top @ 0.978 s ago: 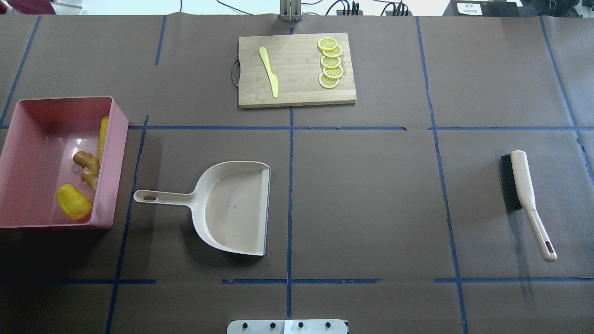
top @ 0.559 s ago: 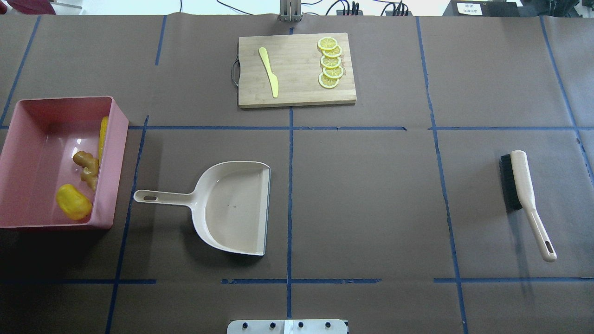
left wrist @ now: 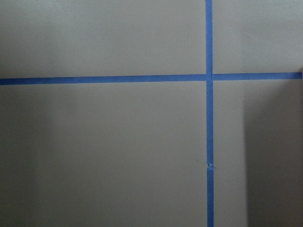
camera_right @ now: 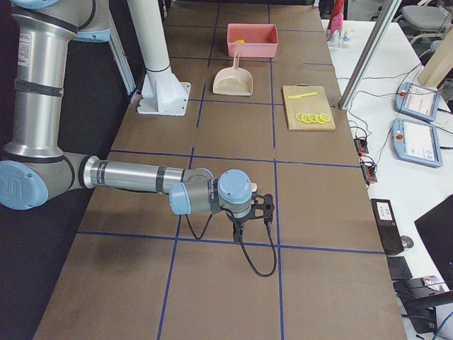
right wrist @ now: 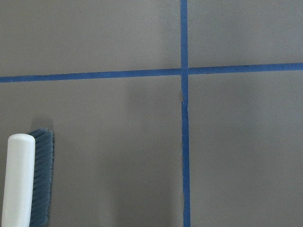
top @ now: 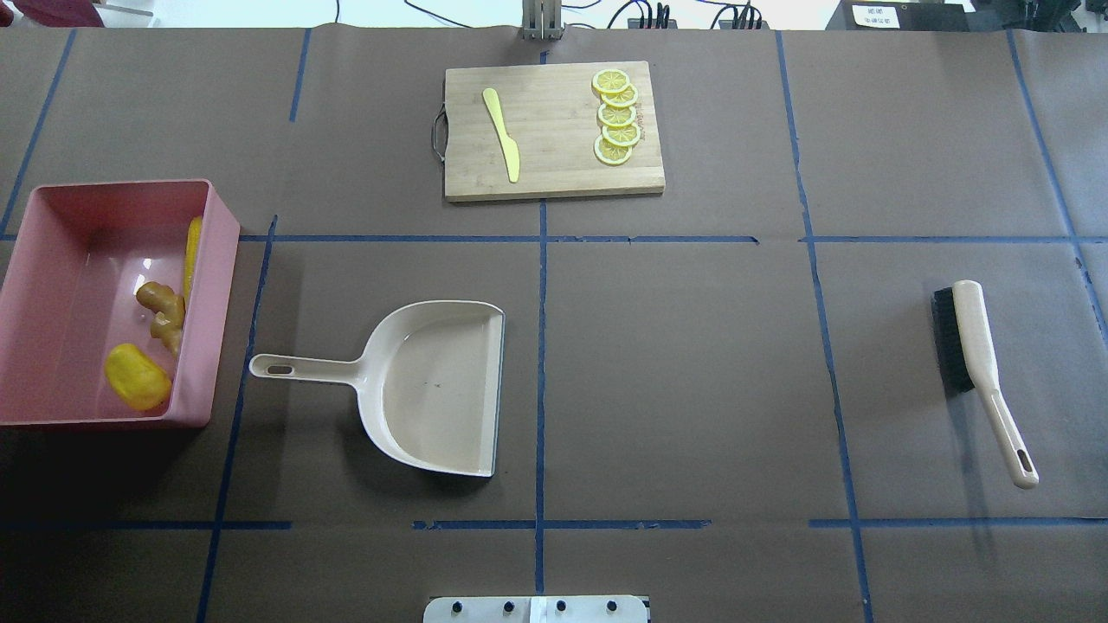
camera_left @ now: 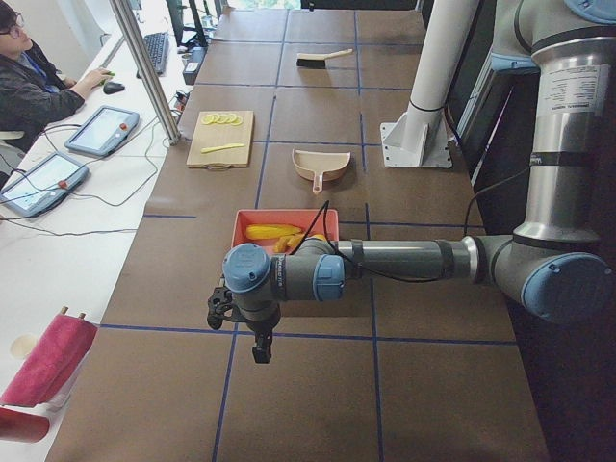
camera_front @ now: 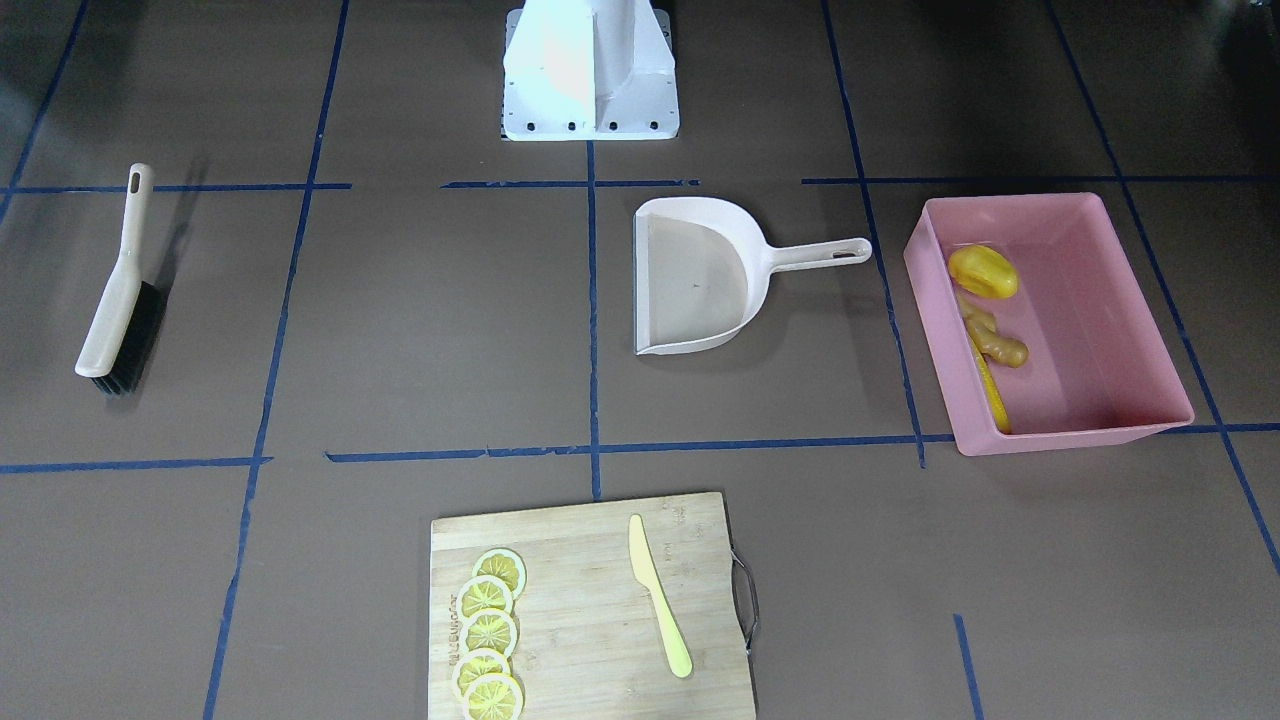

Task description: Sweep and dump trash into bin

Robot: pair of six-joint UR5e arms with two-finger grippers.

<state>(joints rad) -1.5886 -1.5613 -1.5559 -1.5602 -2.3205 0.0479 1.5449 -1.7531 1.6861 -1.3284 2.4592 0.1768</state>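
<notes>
Down in the bin [top: 121, 183] already, all three: corn cob [top: 192, 251] tight along the wall nearest the dustpan [top: 437, 389], long axis running away from the robot; ginger root [top: 163, 313] right beside it; potato-like lump [top: 137, 376] at the near end. Reads as a finished dump, none of the three left out on the paper [top: 692, 389]. Outward now: dustpan flat and bare just beside the bin, handle pointing at it, mouth toward the table's middle. Brush [top: 974, 346] well apart on the robot's right side, bristles toward the middle, handle end nearer the robot. Cutting board [top: 554, 164] at the far edge, carrying lemon slices [top: 616, 117] and knife [top: 502, 134], no part of this job. Further out still, left gripper [camera_left: 261, 352] hanging over bare paper past the bin's outer end, so bin between it and the dustpan, left arm plainly the nearer one. Right gripper [camera_right: 239, 232] at the opposite end, brush head peeking into its wrist view. Open or closed? Both pincers are open, and empty.
</notes>
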